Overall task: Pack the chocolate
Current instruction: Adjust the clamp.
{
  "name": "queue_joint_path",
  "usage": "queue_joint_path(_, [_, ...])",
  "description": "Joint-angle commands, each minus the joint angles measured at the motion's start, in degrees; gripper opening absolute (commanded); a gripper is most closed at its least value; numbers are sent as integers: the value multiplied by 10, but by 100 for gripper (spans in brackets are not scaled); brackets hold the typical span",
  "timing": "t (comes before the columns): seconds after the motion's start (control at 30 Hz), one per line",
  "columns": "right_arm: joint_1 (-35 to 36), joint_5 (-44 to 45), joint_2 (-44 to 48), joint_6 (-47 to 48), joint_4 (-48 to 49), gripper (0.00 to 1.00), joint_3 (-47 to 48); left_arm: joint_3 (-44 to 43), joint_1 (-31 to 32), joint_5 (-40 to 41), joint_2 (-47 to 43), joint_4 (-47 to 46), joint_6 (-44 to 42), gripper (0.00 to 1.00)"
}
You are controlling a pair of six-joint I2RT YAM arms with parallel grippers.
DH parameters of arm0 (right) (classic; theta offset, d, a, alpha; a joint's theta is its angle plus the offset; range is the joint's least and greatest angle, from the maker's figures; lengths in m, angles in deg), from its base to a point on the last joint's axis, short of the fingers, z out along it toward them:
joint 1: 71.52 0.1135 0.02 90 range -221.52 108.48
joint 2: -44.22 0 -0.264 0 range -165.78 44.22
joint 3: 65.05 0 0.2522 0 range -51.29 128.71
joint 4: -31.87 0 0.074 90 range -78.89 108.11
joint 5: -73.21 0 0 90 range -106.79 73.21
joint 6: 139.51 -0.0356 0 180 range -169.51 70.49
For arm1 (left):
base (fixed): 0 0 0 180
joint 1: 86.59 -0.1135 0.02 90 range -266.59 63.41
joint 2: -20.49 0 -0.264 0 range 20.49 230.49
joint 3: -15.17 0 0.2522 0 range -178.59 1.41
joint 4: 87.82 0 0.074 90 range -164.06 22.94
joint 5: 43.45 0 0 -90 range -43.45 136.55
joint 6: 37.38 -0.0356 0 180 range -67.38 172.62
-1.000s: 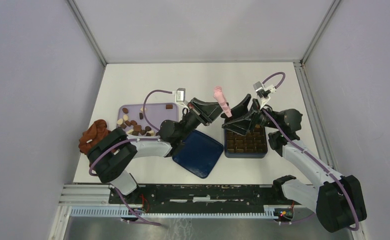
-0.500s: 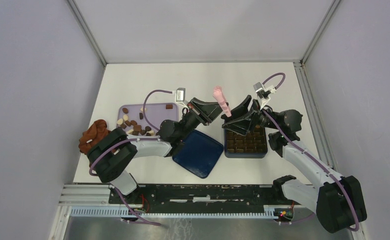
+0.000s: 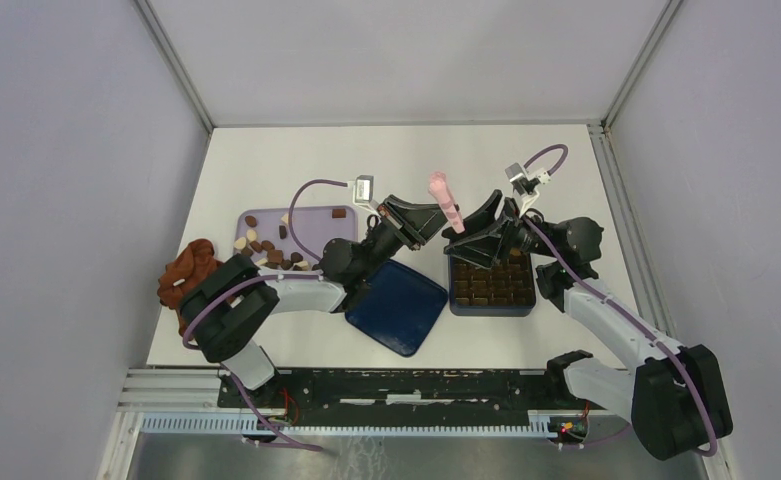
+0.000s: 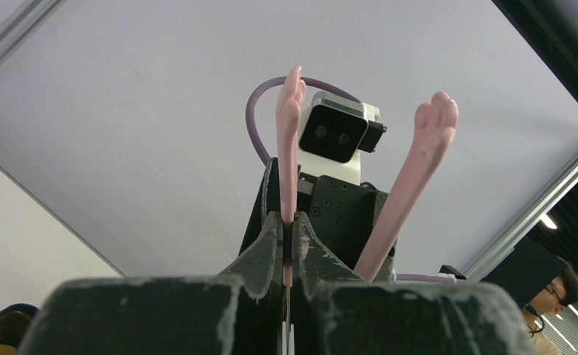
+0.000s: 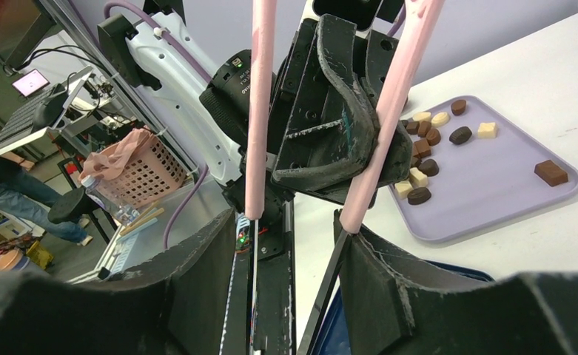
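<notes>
Between purple tray [image 3: 318,213] and box [image 3: 491,310], left gripper [image 4: 287,248] pinches one pink tongs [image 3: 445,202] arm; right gripper [image 5: 289,248] clasps both.

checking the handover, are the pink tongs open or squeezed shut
Open: the pink tongs show both tips well apart in the left wrist view.

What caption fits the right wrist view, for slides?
Left pincer clamps the pink tongs while right pincer flanks both tong arms; chocolate sits on the lavender tray.
</notes>
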Motion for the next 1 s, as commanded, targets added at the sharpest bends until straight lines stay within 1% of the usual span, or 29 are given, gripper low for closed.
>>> queue_joint_path(0.0, [3, -2, 0, -12, 50, 57, 14, -17, 0, 1, 10, -120, 10, 2])
queue_joint_path(0.23, [3, 0, 1, -15, 51, 55, 14, -19, 0, -2, 13, -120, 11, 2])
queue_joint_path(0.6, [-1, 1, -7, -31, 62, 58, 17, -21, 0, -4, 18, -121, 15, 2])
queue_joint_path(0.8, [-3, 3, -7, -34, 65, 55, 19, -24, -1, -5, 22, -120, 16, 2])
queue_joint_path(0.87, [-4, 3, -9, -36, 65, 53, 19, -24, -1, -5, 22, -120, 16, 2])
queue_joint_path(0.93, [-4, 3, -11, -36, 65, 44, 19, -25, -1, -5, 22, -120, 16, 2])
queue_joint_path(0.97, [-4, 2, -11, -36, 65, 41, 19, -25, -1, -5, 21, -120, 16, 2])
